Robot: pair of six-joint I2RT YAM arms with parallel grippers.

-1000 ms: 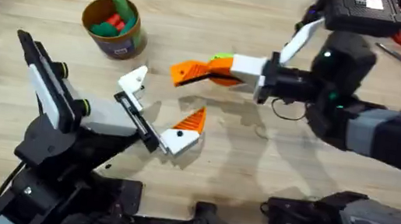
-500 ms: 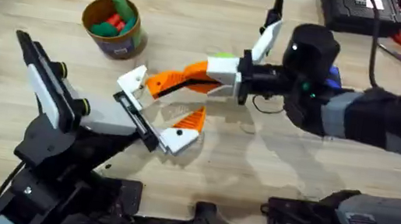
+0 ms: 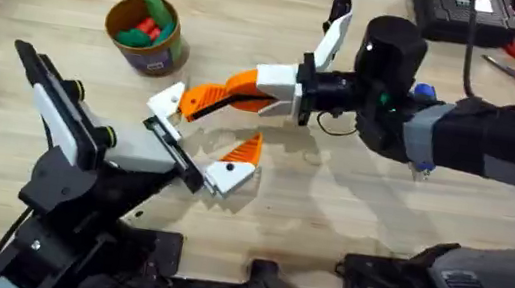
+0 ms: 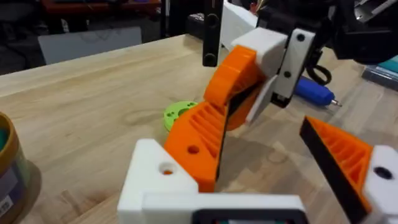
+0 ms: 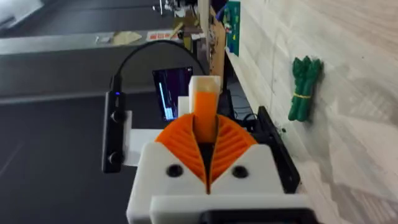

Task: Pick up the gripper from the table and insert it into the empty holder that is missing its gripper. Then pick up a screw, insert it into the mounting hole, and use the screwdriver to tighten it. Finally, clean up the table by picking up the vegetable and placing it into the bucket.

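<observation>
Here the orange gripper pad is clamped between the fingers of the right gripper and its tip is touching the bare white holder on the left gripper, whose jaws stand wide apart with nothing between them.

The risk, I think, is a crooked entry: in the left wrist view the pad leans against the holder at an angle, so it may jam or slip in the fingers if it is pushed.

Around the holder: the other left finger, with its orange pad, stands across a wide gap and leaves plenty of room. The green ring and the blue screwdriver lie beyond. The bucket is near the holder, and the vegetable lies well apart from it.
</observation>
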